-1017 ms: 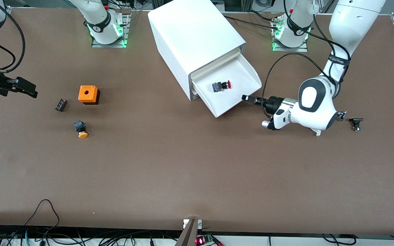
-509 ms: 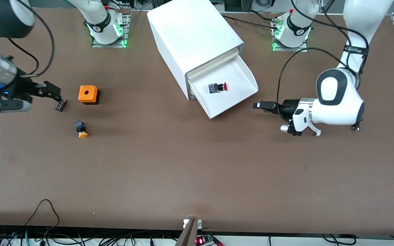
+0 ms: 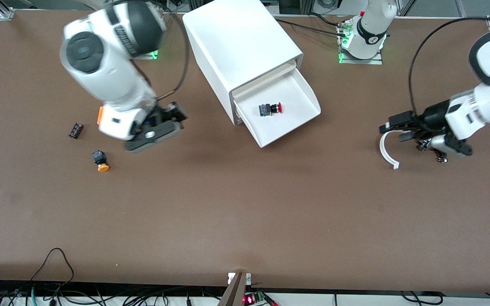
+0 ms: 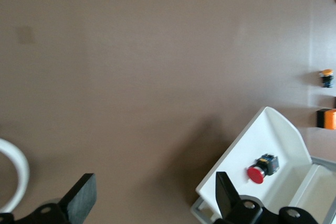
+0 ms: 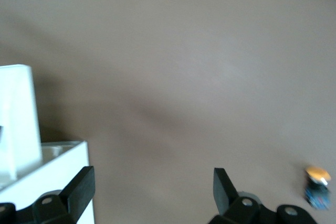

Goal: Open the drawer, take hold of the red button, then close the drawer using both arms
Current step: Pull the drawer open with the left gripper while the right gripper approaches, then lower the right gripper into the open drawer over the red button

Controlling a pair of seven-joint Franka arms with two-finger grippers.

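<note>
Over bare table, left tool (image 3: 391, 128) and right tool (image 3: 172, 117) (both empty) gape wide.

The brown bench (image 3: 245, 212) is carrying a white cabinet (image 3: 240, 46), an orange-capped button (image 3: 100, 160), a small black part (image 3: 75, 130) and a white curved piece (image 3: 387, 153).

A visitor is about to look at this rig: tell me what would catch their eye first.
The white cabinet with its drawer pulled open, the red button lying inside. Then the arms: the right gripper hangs over the table toward the right arm's end beside the cabinet, fingers open, and the left gripper hangs over the table toward the left arm's end, also open and empty.
</note>
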